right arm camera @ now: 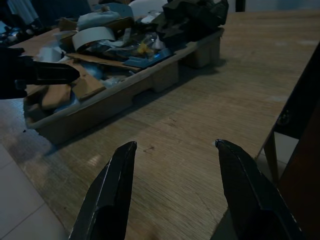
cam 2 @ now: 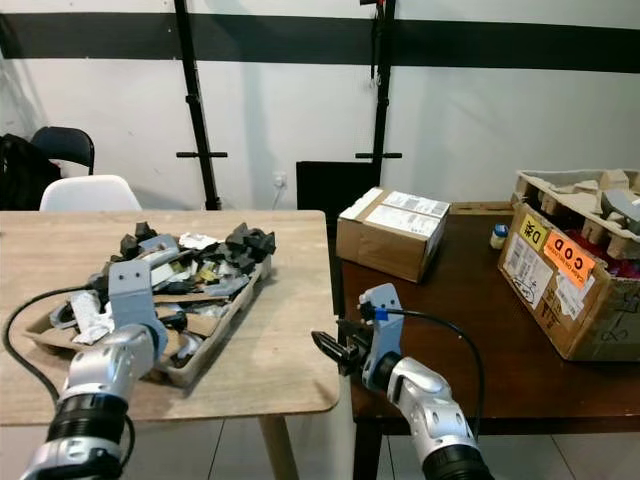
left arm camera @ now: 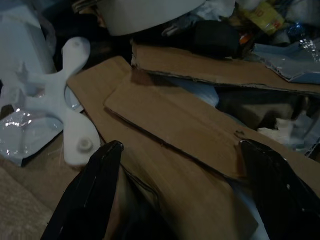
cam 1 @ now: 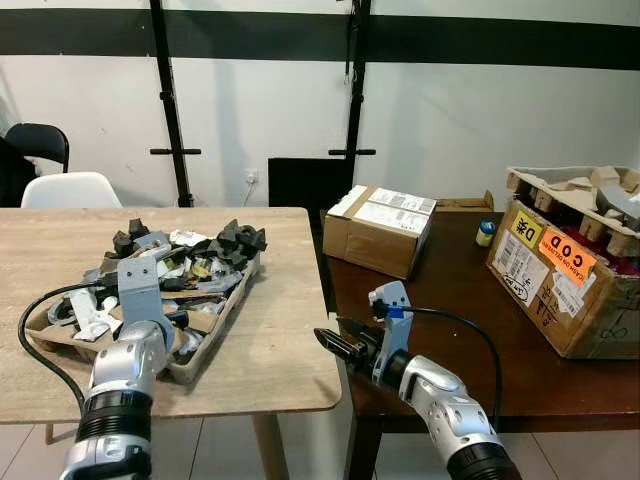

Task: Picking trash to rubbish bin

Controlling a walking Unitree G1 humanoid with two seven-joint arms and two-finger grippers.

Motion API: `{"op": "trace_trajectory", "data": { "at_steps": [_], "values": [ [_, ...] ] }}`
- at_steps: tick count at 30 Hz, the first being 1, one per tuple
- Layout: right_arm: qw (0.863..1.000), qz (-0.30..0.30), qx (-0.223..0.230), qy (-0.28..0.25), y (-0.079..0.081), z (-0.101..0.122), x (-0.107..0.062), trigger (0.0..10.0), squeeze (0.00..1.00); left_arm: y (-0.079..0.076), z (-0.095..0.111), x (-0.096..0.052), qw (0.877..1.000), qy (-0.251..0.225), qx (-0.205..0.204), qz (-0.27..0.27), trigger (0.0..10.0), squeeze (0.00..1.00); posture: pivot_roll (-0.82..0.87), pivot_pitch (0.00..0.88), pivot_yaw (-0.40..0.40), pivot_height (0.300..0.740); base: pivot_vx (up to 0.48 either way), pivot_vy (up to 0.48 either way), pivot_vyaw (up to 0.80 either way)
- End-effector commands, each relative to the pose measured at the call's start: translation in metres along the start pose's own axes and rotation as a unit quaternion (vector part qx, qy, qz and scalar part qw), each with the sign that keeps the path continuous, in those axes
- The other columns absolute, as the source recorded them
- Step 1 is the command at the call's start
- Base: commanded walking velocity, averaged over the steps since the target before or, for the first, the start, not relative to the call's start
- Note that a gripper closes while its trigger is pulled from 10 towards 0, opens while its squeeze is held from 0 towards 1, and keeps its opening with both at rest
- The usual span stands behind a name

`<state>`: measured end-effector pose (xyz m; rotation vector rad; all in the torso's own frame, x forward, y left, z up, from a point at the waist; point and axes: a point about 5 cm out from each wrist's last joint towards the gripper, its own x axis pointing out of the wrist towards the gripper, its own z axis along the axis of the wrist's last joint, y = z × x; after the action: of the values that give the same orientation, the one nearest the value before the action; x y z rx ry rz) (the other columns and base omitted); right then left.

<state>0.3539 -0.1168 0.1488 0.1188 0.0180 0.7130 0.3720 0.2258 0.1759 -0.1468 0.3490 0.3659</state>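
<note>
A pulp cardboard tray (cam 1: 215,335) heaped with trash (cam 1: 195,262) sits on the light wooden table (cam 1: 285,300): black foam bits, plastic wrap and cardboard scraps. My left arm (cam 1: 128,362) reaches over the tray's near end. My left gripper (left arm camera: 180,145) is open just above flat cardboard strips (left arm camera: 175,125), with a white plastic piece (left arm camera: 75,100) beside one finger. My right gripper (cam 1: 335,345) hovers open and holding nothing at the table's near right corner, pointing toward the tray (right arm camera: 125,95).
A dark brown table (cam 1: 450,330) adjoins on the right, carrying a taped carton (cam 1: 380,228), a large open box (cam 1: 565,275) with an orange COD label and a small bottle (cam 1: 485,232). A white chair (cam 1: 70,190) and a black chair (cam 1: 40,145) stand behind the light table.
</note>
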Motion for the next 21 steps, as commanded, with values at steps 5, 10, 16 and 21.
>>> {"op": "trace_trajectory", "data": {
  "at_steps": [5, 10, 16, 21],
  "values": [
    [1.000, 0.009, -0.010, 0.007, 0.001, -0.002, 0.001, 10.0, 0.00, -0.002, -0.018, 0.002, 0.998, 0.057, -0.017, 0.011, 10.0, 0.00, -0.01, 0.053, -0.014, 0.740, 0.000, 0.000, 0.00],
    [1.000, 0.008, -0.013, 0.008, 0.000, -0.003, 0.000, 10.0, 0.00, -0.009, -0.024, 0.004, 0.994, 0.089, -0.052, -0.023, 10.0, 0.00, -0.01, 0.049, -0.013, 0.740, 0.000, 0.000, 0.00],
    [1.000, -0.001, -0.013, 0.007, -0.004, -0.004, -0.002, 10.0, 0.00, -0.014, -0.029, 0.006, 0.991, 0.096, -0.068, -0.058, 0.0, 0.00, -0.02, 0.048, -0.010, 0.740, 0.000, 0.000, 0.00],
    [1.000, -0.004, -0.012, 0.006, -0.005, -0.004, -0.002, 10.0, 0.00, -0.013, -0.029, 0.006, 0.990, 0.096, -0.081, -0.062, 0.0, 0.00, -0.02, 0.047, -0.013, 0.740, 0.000, 0.000, 0.00]
  ]
}}
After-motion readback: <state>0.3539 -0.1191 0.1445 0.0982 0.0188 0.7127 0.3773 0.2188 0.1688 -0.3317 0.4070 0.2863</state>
